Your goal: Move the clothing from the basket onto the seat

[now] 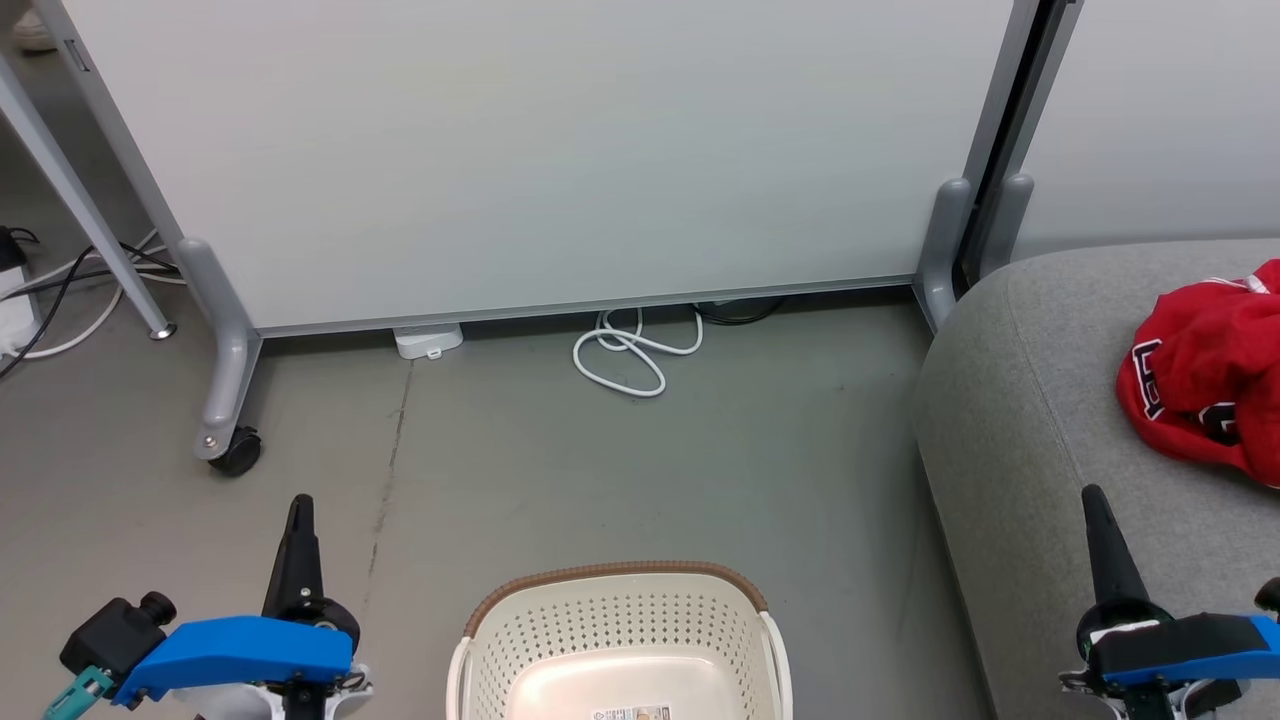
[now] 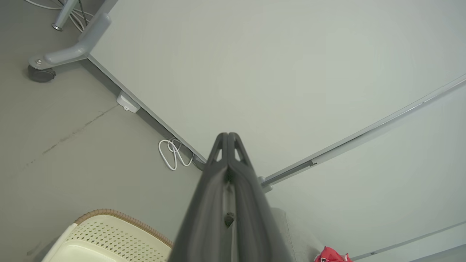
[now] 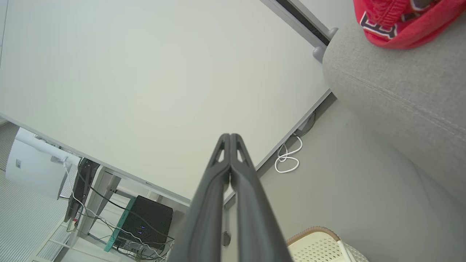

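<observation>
Basket: cream basket point(image 1: 620, 572) with a brown rim stands on the grey floor point(image 1: 520, 460) right in front of me, its pale bottom and a printed label in view.
Clothing: a crumpled red heap point(image 1: 1210, 380) with dark-and-white lettering lies to the right of the basket and farther off, on the seat, well apart from the basket.
Seat: the grey seat point(image 1: 1020, 420) stands just right of the basket.
Left fingers: my left fingers point(image 1: 299, 555) point forward to the left of the basket, pressed together and holding nothing.
Right fingers: my right fingers point(image 1: 1110, 560) are to the right of the basket, over the seat's edge, pressed together, short of the clothing.
Background: a pale wheeled panel point(image 1: 540, 150) and a looped white cable point(image 1: 630, 350) lie beyond the basket.
</observation>
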Motion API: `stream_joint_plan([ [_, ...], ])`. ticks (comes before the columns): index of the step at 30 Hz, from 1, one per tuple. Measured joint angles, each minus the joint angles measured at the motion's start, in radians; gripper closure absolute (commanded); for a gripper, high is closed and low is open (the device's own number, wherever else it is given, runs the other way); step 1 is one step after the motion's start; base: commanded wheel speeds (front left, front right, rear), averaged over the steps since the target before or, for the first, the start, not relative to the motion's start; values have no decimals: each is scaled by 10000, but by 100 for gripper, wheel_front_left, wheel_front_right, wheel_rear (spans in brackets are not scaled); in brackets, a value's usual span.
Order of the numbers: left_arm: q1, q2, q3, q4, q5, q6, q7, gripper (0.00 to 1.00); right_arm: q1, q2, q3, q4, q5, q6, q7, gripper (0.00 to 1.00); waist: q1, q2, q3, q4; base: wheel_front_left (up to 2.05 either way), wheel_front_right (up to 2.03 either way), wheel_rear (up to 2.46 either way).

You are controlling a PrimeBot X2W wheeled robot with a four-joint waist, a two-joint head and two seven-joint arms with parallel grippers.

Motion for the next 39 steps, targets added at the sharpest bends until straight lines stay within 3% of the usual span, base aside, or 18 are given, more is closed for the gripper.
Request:
stream_joint_plan([
  [39,-255,-42,533,-105,-3877,-86,955,100,-426,155,-63,153,3553,0,989,100,-1,0,109,-174,0,0,0],
])
